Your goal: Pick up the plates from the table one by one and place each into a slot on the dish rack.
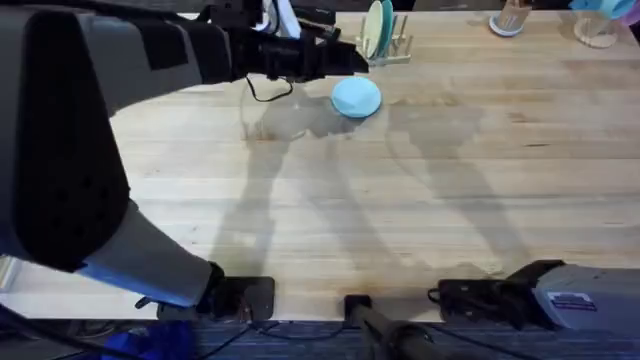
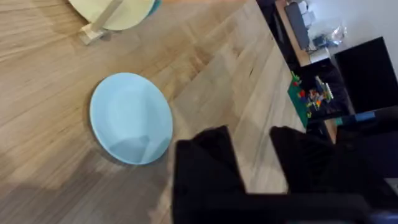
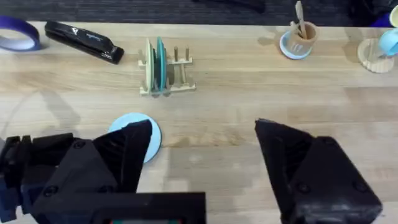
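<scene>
Light wooden butcher-block table: plank grain throughout, carrying every item below, listed left to right as the overhead camera sees them.

My left arm: large and dark under the camera, reaching up and across toward the far middle of the table. My left gripper has its black fingers spread, with bare wood between them and nothing held. It hovers just beside the loose plate without touching it.

Flat round light blue plate: lying flat on the table, near the rack on its near side, apart from it. In the left wrist view this plate lies beside my fingers.

Small light wooden dish rack with upright dowel pegs: standing near the far edge, just beyond the blue plate. It holds a pale cream-yellow round plate upright in a slot, and a teal round plate upright just beside it. The remaining slots stand open.

My right gripper: high over the near edge of the table, well apart from rack and plates, its black fingers spread wide and holding nothing.

Far edge, seen in the right wrist view: a roll of blue-purple tape, a black stapler, and a small cup with wooden sticks.
</scene>
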Controlling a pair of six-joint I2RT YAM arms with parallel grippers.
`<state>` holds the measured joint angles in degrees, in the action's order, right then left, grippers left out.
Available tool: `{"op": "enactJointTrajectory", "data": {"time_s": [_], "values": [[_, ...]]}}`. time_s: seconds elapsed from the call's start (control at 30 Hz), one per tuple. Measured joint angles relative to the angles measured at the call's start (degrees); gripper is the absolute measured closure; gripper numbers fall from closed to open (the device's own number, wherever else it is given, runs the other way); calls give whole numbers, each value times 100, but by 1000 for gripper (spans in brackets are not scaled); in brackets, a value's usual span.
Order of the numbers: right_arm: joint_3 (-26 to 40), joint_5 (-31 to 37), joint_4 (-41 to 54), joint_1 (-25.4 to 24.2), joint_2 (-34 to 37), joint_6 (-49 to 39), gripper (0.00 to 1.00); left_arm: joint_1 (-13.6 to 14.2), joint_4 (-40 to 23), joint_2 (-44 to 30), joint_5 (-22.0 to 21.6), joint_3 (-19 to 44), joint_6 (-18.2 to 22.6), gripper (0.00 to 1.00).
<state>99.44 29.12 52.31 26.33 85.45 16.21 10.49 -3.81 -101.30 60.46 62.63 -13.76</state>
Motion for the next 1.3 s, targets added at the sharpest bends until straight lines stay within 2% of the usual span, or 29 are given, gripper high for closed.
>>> {"op": "enactJointTrajectory", "data": {"time_s": [0.07,0.13,0.2,0.37,0.6,0.8,0.93,1.03,1.17,1.3], "values": [[0,0,2,0,2,1,5,20,7,-1,0,0,-27,689],[0,0,4,0,2,0,5,19,13,-2,-4,0,-92,901],[0,0,8,0,2,0,5,19,20,-1,-29,0,-191,954],[0,0,29,0,2,1,7,19,133,0,-157,0,-784,960],[0,0,31,0,2,0,6,-2,626,-1,-178,0,-1899,961],[0,0,33,0,2,0,5,-199,793,0,-170,0,-2706,961],[0,0,34,0,2,1,5,-387,918,-11,-76,0,-3038,961],[0,0,34,0,2,0,6,-488,1239,-131,177,2,-3223,961],[0,0,33,0,1,1,6,-505,1653,-501,538,7,-3491,961],[0,0,39,0,2,2,6,-501,1741,-790,728,7,-3628,961]]}}
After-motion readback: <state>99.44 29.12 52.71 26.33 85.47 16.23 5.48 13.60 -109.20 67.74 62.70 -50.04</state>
